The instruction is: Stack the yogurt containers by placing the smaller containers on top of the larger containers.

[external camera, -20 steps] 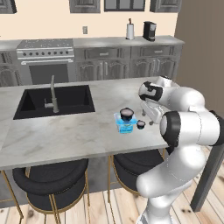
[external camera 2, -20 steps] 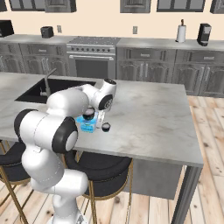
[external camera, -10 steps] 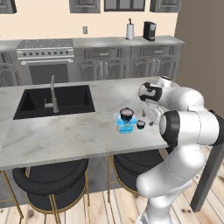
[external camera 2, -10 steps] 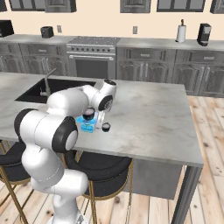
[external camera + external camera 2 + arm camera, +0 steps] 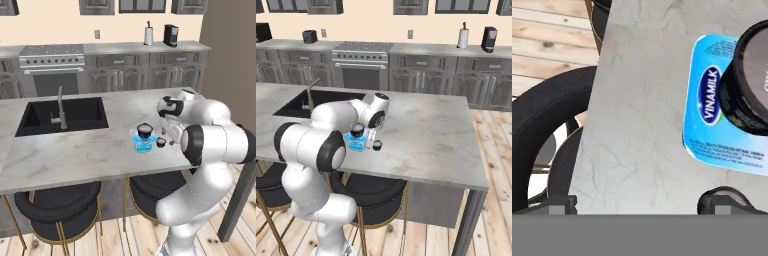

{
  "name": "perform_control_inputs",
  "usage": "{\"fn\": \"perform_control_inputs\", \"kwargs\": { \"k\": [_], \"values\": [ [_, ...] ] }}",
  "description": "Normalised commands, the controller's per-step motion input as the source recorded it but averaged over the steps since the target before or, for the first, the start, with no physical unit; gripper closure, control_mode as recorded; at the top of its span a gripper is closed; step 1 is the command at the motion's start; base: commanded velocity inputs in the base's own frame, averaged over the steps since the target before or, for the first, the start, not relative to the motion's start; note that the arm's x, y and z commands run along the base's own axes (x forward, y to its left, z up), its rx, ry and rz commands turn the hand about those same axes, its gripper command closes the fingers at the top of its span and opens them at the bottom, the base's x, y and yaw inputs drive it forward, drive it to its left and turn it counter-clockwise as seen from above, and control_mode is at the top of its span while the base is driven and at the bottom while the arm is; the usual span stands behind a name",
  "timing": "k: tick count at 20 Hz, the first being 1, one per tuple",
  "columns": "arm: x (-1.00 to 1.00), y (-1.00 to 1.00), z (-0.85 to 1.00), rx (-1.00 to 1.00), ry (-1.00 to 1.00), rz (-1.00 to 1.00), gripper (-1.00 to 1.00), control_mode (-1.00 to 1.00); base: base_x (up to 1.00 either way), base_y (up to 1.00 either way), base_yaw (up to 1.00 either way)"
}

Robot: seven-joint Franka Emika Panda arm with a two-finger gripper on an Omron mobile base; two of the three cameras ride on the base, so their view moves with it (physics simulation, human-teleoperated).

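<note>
With my gripper [image 5: 639, 202] spread wide just right of the squarish light-blue tub [image 5: 143, 144] carrying the larger dark round cup [image 5: 145, 130], I could knock the tiny dark cup [image 5: 161, 142] away

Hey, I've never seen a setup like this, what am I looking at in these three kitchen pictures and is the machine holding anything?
It is a rendered kitchen with a white robot arm at a marble island counter. Two pictures come from cameras on its base, behind it to the left and right. The third looks down from its hand. On the counter lies a flat light-blue tub with a dark round cup already on top. A tinier dark cup stands on the counter beside the tub. The end effector hangs open just above that spot, holding nothing. A sink is set into the counter, and stools stand below.
</note>
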Motion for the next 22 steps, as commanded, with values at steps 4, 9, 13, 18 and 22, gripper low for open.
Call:
{"fn": "perform_control_inputs", "kwargs": {
  "k": [4, 9, 13, 18, 22],
  "values": [
    [0.14, 0.0, -0.06, 0.0, 0.0, 0.0, -1.0, -1.0, 0.0, 0.0, 0.0],
    [0.15, 0.0, -0.08, 0.0, 0.0, 0.0, -1.0, -1.0, 0.0, 0.0, 0.0],
    [0.16, 0.0, -0.1, 0.0, 0.0, 0.0, -1.0, -1.0, 0.0, 0.0, 0.0],
    [0.16, -0.01, -0.1, 0.0, 0.0, 0.0, -1.0, -1.0, 0.0, 0.0, 0.0],
    [0.09, -0.03, -0.08, 0.0, 0.0, 0.0, -1.0, -1.0, 0.0, 0.0, 0.0]
  ]
}}
